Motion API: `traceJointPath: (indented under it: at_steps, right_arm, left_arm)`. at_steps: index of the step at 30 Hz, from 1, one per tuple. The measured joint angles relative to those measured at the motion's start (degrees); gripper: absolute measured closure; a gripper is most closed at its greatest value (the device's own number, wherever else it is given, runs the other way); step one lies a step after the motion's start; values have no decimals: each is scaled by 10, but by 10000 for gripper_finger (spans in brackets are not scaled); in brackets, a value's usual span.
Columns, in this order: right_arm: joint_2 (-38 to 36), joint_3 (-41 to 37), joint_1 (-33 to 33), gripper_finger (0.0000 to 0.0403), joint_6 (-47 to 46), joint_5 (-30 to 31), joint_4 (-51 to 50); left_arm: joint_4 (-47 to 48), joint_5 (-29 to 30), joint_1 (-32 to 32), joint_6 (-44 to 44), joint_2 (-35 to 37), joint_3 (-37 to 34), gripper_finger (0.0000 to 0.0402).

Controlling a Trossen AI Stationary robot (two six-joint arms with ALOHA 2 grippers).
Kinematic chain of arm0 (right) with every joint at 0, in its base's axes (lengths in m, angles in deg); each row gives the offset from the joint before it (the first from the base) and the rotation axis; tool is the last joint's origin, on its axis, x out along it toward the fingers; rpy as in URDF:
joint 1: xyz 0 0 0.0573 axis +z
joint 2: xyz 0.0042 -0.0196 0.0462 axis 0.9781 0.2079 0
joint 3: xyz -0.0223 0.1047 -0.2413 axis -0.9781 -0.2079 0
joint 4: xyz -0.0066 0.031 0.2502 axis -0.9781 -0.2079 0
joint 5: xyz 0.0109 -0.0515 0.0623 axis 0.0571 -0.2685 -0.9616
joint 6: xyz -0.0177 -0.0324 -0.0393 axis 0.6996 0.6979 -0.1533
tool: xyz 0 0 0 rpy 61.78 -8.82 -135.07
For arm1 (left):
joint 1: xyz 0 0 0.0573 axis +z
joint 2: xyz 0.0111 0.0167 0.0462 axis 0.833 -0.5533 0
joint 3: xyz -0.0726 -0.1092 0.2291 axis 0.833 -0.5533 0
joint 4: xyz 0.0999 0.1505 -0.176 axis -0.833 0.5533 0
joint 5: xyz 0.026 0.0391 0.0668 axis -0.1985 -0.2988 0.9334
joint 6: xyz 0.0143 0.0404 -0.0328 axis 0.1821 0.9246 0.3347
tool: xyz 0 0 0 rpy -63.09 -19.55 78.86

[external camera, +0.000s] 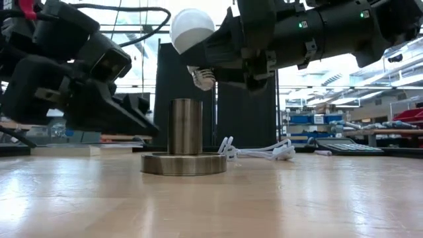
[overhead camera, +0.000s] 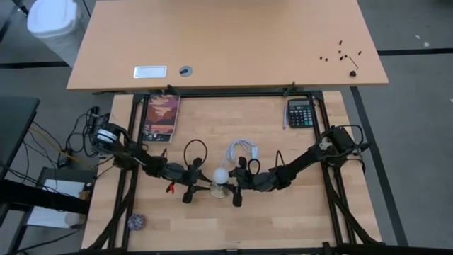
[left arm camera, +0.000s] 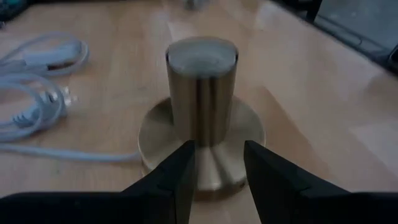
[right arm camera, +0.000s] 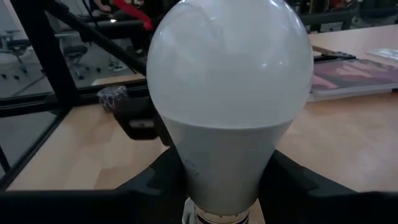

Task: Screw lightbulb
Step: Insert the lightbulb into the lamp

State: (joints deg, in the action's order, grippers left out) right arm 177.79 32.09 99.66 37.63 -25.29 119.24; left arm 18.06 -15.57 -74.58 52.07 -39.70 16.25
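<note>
Right gripper (external camera: 228,63): closed on the bulb (external camera: 192,30), fingers clamped on its lower body just above the screw base (external camera: 203,78). Bulb is held off the table, tilted, base pointing down toward the socket but off to one side and well clear of the rim.
Left gripper (left arm camera: 219,180): jaws narrowly parted, fingers (left arm camera: 180,177) low and just short of the socket stem, one on each side of its line; contact with the foot cannot be told.
Bulb location: airborne above and just beside the socket (external camera: 184,125), between the two grippers in the high view.
Risk, misalignment: bulb axis is tilted against the upright stem; lowered this way, the thread would likely catch the rim or cross-thread.
Risk, slip: the bulb body is smooth and tapers toward the base; twisting force could turn it within the fingers or squeeze it out.
Risk, socket movement: the socket stands loose on the table; unless the left gripper braces it, it could spin or slide with the bulb.
Risk, cord: the white cord (left arm camera: 37,93) lies coiled just beside the foot and could drag the socket if snagged.
Bulb material: matt white dome over a paler grey-white neck, pear-shaped; ribbed metal base.
Socket material: brushed metal, brassy sheen, plain upright cylinder on a flat round foot (left arm camera: 249,134); pale lining visible at its open top.
Table (overhead camera: 283,219): pale wood planks, smooth, faintly reflective.
</note>
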Motion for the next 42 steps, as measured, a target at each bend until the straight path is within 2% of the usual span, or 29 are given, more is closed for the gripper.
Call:
traceJointPath:
  at_steps: [13,17,26,32,35,42]
  right_arm:
    - [0,0,-5,234,-22,15,33]
    - [0,0,4,234,-29,41,32]
    - [0,0,34,233,-15,103,31]
    - [0,0,37,233,-14,104,29]
    - [0,0,37,233,-7,98,23]
    - [7,1,25,233,3,42,-1]
  left_arm:
    - [-3,6,2,16,-3,1,259]
    - [-2,5,1,20,-3,1,259]
    - [60,-9,-11,-80,-3,1,259]
    - [65,-39,-11,-92,-3,1,259]
    - [61,-36,-11,-92,-3,5,259]
    - [51,-10,-11,-86,-3,32,259]
